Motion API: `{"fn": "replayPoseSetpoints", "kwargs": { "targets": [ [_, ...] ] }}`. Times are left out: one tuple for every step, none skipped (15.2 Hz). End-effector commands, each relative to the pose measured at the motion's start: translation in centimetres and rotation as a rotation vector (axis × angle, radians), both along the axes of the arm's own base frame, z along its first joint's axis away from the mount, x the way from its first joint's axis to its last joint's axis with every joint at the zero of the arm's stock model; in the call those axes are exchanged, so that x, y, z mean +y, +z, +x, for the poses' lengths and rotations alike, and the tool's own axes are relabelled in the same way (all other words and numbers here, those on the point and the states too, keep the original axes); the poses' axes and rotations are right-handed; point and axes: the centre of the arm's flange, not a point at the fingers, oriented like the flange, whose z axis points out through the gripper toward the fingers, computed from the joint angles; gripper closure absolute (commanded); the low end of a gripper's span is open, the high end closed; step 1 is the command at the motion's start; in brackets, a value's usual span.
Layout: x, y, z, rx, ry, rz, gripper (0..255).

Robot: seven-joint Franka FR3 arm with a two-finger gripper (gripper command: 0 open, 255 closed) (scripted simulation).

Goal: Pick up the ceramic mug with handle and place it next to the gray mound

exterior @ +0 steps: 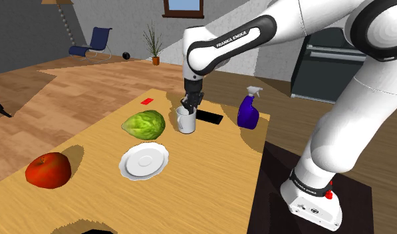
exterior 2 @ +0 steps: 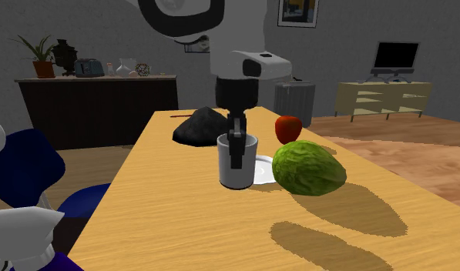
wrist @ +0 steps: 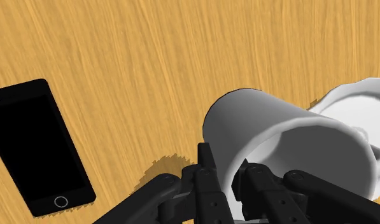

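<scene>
One end effector (wrist: 228, 167) clasps one mug (wrist: 246, 118) beside one plate (wrist: 354, 105).

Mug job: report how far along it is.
Done: the gripper is at the mug, its fingers pinching the wall, one inside and one outside. In hand: the grasp; the mug looks to sit on the table, not lifted yet. Left: lifting it, carrying it to the dark grey mound, which lies apart from it, and setting it down beside that.

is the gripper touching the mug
Touching. In the wrist view the gripper clasps the mug by its wall, one finger inside the rim, one outside.
</scene>
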Motion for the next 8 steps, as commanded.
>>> {"fn": "replayPoseSetpoints", "kwargs": {
  "targets": [
    [0.0,1.1,0.0,0.000,0.000,0.000,255],
    [0.0,1.6,0.0,0.000,0.000,0.000,255],
    [0.0,2.2,0.0,0.000,0.000,0.000,255],
    [0.0,2.7,0.0,0.000,0.000,0.000,255],
    [0.0,3.2,0.0,0.000,0.000,0.000,255],
    [0.0,3.8,0.0,0.000,0.000,0.000,255],
    [0.0,4.3,0.0,0.000,0.000,0.000,255],
    [0.0,4.8,0.0,0.000,0.000,0.000,255]
  ]
}}
